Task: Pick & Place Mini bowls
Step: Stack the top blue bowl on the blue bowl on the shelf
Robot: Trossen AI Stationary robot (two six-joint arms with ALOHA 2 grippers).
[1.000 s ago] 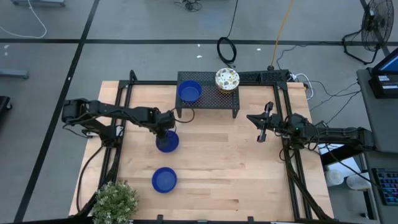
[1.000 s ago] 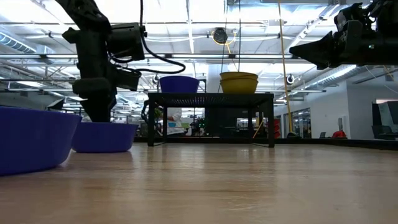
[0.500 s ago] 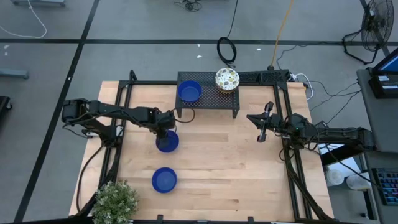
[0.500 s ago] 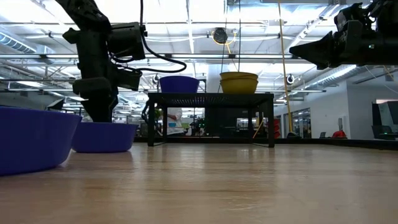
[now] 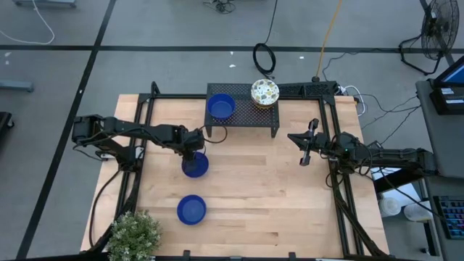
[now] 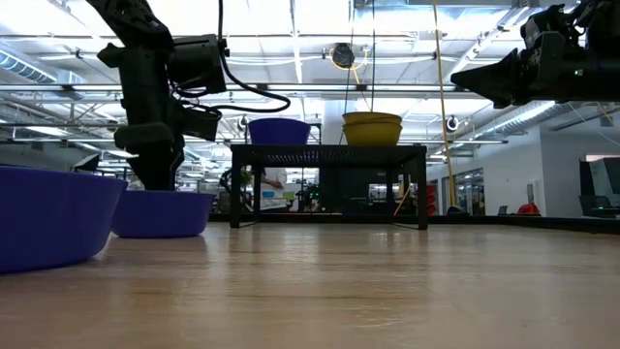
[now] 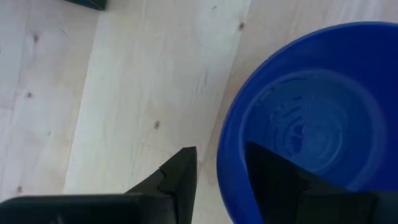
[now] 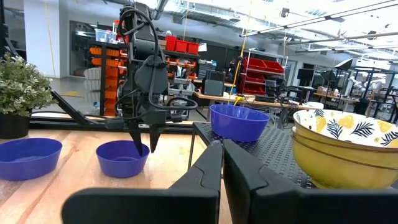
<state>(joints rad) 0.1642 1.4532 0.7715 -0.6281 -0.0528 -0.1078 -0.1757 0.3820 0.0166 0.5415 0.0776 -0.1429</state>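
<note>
Fingers of our left gripper (image 7: 221,180) straddle the blue bowl's (image 5: 194,165) twelve-o'clock rim, slightly apart; next we pinch, lift toward the rack (image 5: 243,109). Right gripper (image 5: 305,150) waits, nearly closed, empty.

Pale wood worktop (image 5: 254,188), smooth, with visible grain and small knots, faintly sheeny in the low view. Glossy blue bowl (image 7: 311,124), hard and glazed-looking, with light ripples reflected inside. Same glossy blue on the bowl near the plant (image 5: 192,209) and the bowl on the rack (image 5: 221,106). Matt black metal rack (image 5: 243,109), its top perforated. Glossy stacked bowls (image 8: 339,152), yellow outside, white patterned inside. Matt black fingers (image 7: 180,180) on the left gripper (image 5: 190,154), plastic-looking. Leafy, rough-textured potted plant (image 5: 134,235).
</note>
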